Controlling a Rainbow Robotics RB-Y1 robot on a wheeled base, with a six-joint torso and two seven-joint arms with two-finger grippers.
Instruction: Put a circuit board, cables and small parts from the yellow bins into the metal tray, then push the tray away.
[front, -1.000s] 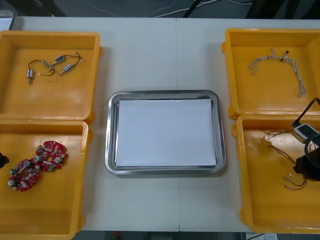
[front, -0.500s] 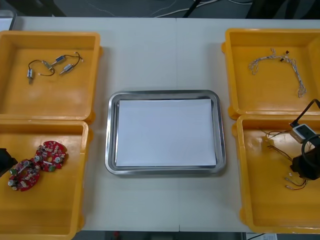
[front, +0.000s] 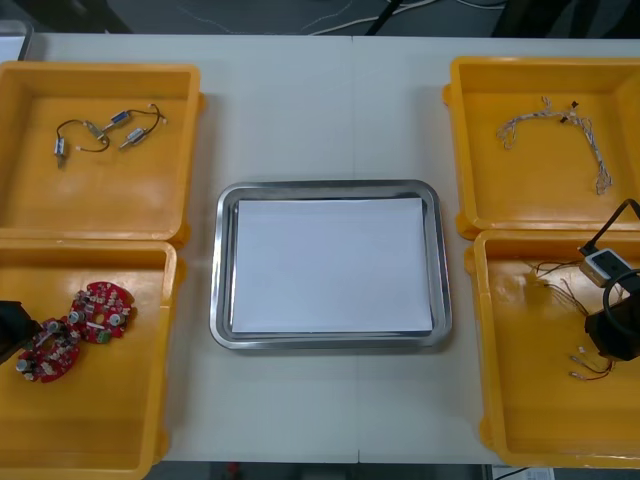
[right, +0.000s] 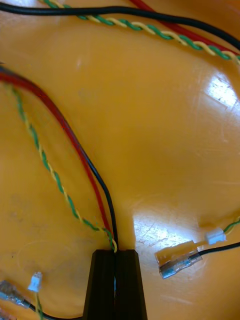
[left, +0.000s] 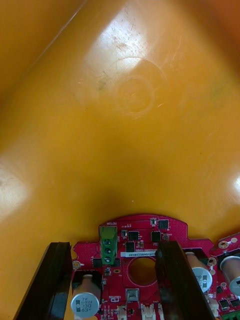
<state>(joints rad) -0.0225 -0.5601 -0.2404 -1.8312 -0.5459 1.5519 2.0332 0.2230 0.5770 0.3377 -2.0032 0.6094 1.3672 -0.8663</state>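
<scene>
The left jaws stood spread astride a round red circuit board (left: 145, 245) lying in the near left yellow plastic bin (front: 90, 430). The right jaws pinched thin red, black and twisted yellow-green cables (right: 82, 162) in the near right yellow plastic bin (front: 540, 420). The shiny metal tray (front: 225, 260) sat between the bins on the desk (front: 300, 110).

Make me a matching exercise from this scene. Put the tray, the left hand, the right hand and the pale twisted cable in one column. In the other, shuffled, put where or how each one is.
1. tray
2. left hand
3. right hand
4. pale twisted cable

A. shut on wires in the near right bin
B. lying in the far right bin
C. open over a red circuit board
D. in the middle, white inside

Pairs: 1-D, 2-C, 3-A, 4-B
</scene>
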